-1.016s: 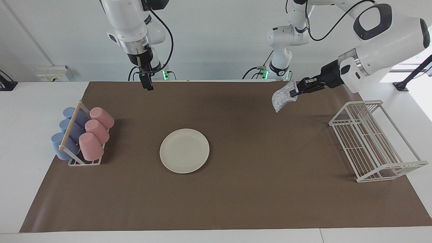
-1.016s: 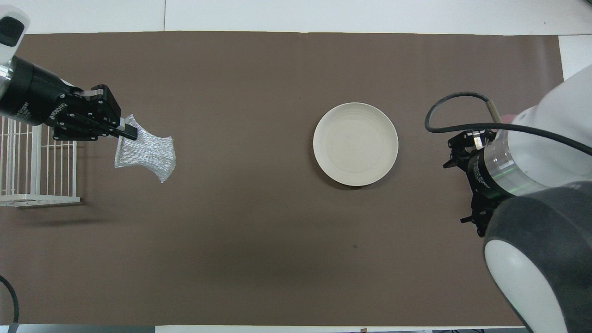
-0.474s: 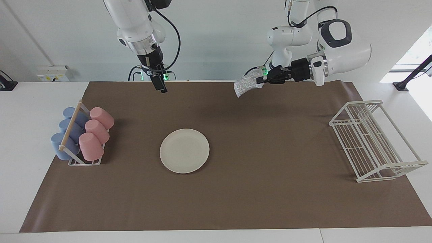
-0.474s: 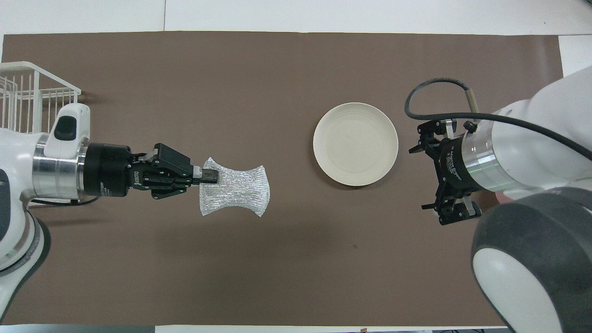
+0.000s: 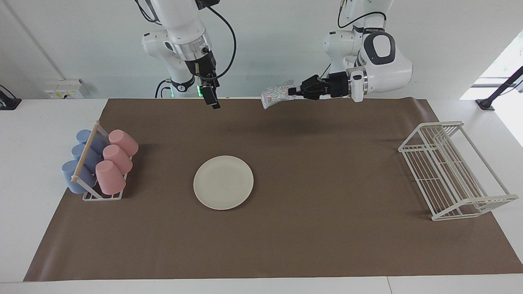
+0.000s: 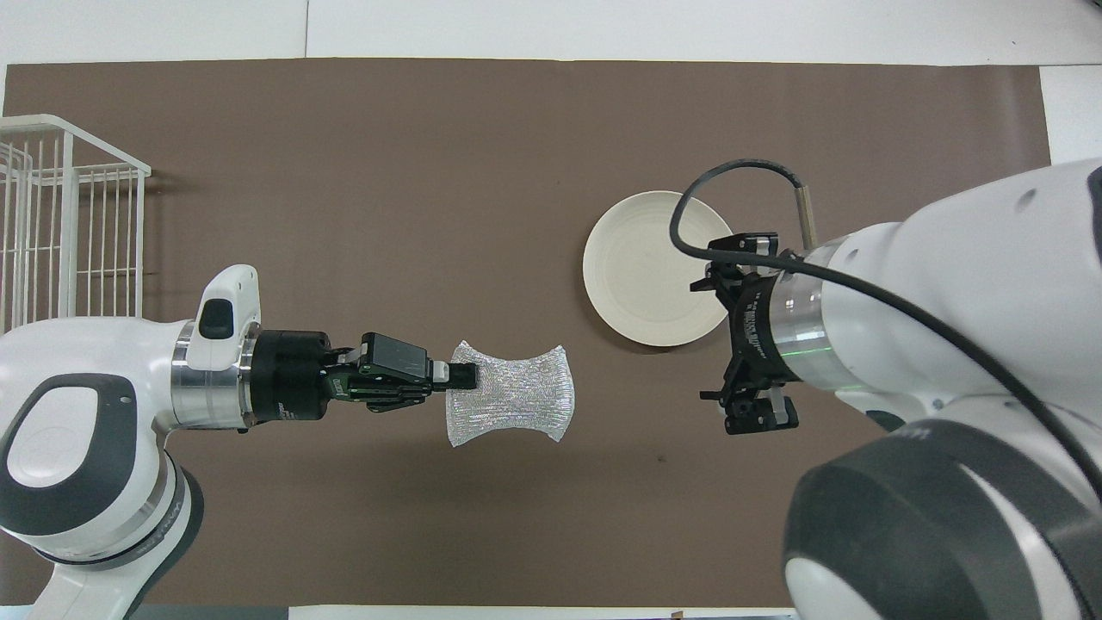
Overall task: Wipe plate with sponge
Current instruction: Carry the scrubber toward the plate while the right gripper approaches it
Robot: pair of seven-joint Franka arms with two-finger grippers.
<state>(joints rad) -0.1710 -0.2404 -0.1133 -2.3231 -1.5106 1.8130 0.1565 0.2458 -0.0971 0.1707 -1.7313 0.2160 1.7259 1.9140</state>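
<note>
Sponge had travelled from the rack end toward mid-worktop, pinched by one edge in the left tool, high over the mat. Plate lay flat mid-mat, untouched. Right tool, jaws spread, hung empty over the mat's middle. Best approach, I'd say: centre sponge over plate, lower until the wad flattens, sweep lightly so the plate doesn't slide.

No text, label or number is legible — anywhere.
</note>
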